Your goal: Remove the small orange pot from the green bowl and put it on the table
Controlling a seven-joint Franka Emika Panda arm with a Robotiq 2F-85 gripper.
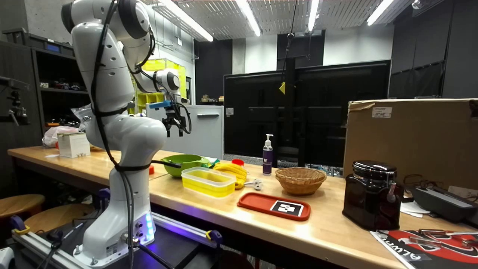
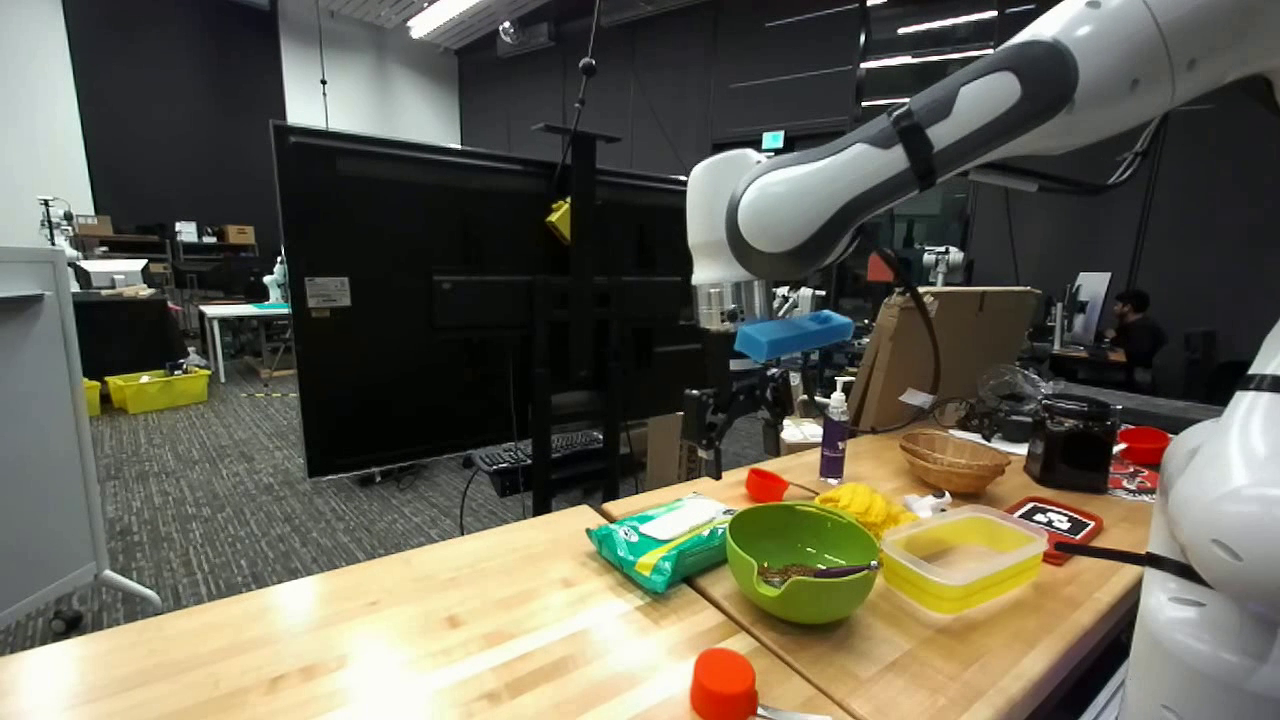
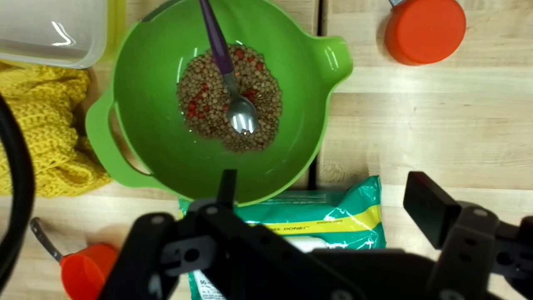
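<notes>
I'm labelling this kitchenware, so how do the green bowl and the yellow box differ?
The green bowl is round; the yellow box is rectangular. The bowl is lime-green inside and out, while the box is yellow below and whitish toward its top. The bowl has a looped handle; the box shows none. Both sit on the table.

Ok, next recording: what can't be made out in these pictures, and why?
Wrist view: part of the green packet, hidden behind the gripper.
Wrist view: the spoon, its handle's end cut off by the top edge.
Wrist view: part of the yellow container, cut off by the left and top edges.
In an exterior view: contents of the green bowl, hidden by its near wall.
In an exterior view: print on the white label, too small.
</notes>
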